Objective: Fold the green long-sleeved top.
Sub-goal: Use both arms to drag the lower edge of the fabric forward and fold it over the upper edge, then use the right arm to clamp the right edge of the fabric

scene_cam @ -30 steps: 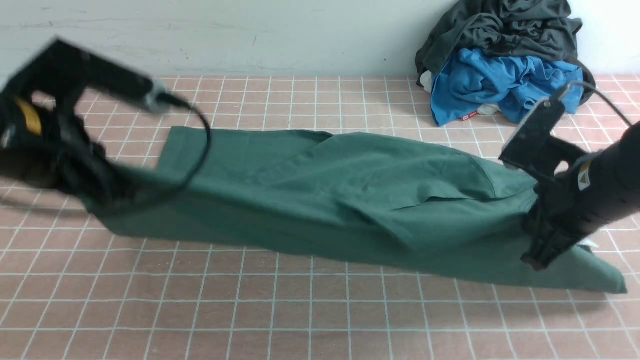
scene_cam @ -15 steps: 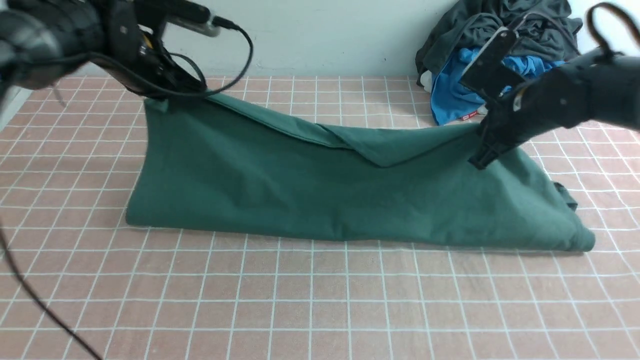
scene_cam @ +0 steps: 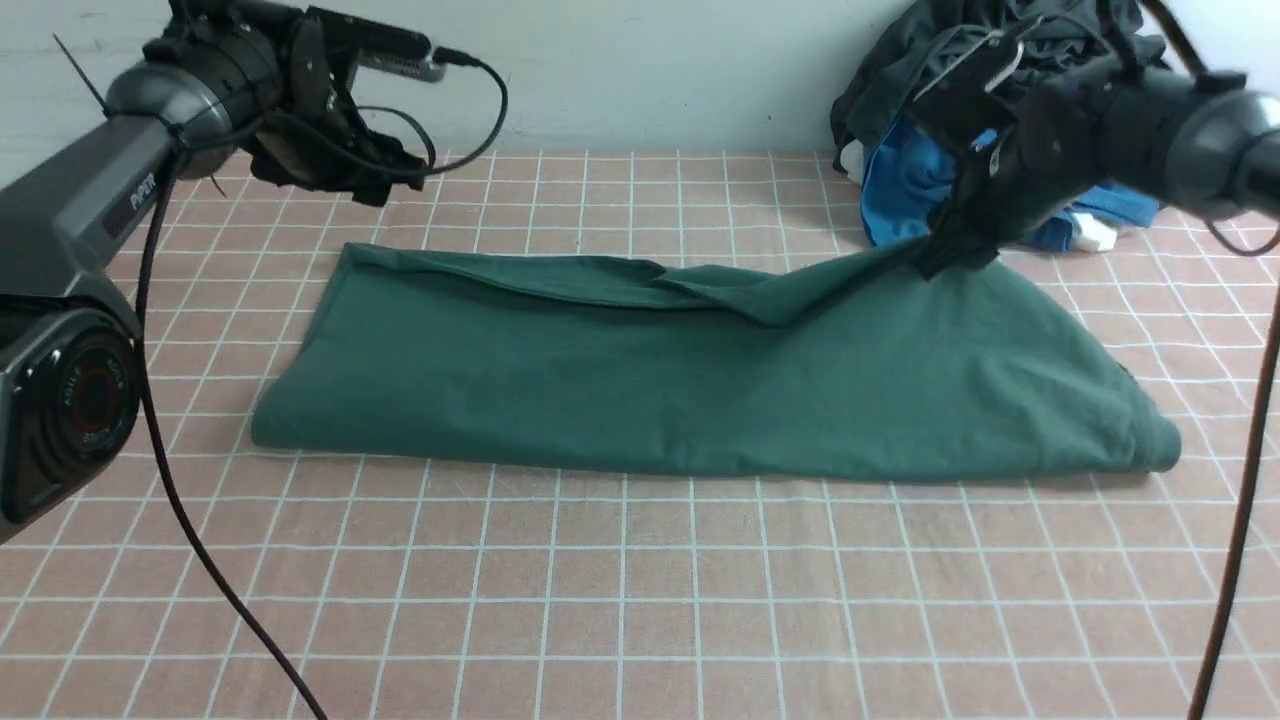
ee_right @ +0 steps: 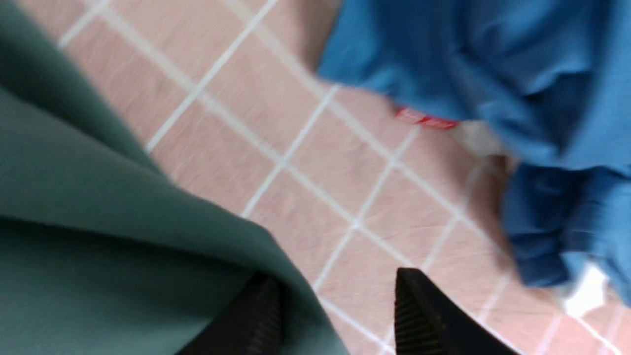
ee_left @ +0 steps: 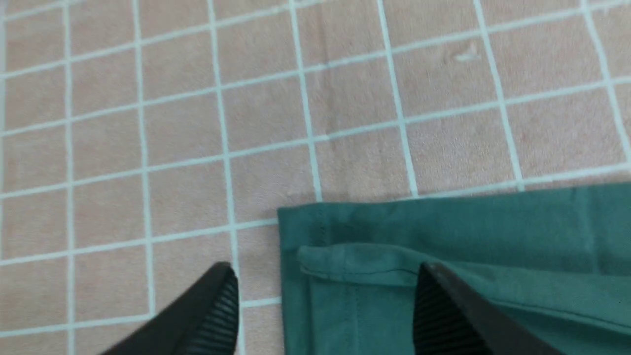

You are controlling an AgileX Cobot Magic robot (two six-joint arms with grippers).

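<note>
My left pincer (ee_left: 325, 268), black with ribbed pads, stands spread wide and pinches nothing. It hangs above the far corner of the dark green long-sleeved cotton top (scene_cam: 700, 390), out at ten o'clock on the table. My right pincer (ee_right: 336, 277) is spread too, with bare tablecloth showing in the gap. A fold of the green cloth lies against one finger (ee_right: 251, 320), and there, at about two o'clock, the top's far edge rises to a peak. The rest of the top lies folded in a long band across the middle of the pink tablecloth with white grid lines (scene_cam: 600, 600), from nine o'clock to three. Beyond my right pincer, at one o'clock, a crumpled bright blue garment (scene_cam: 900, 190) lies under a dark grey one (scene_cam: 880, 80), against the pale wall (scene_cam: 650, 70) and near the top's peak.
</note>
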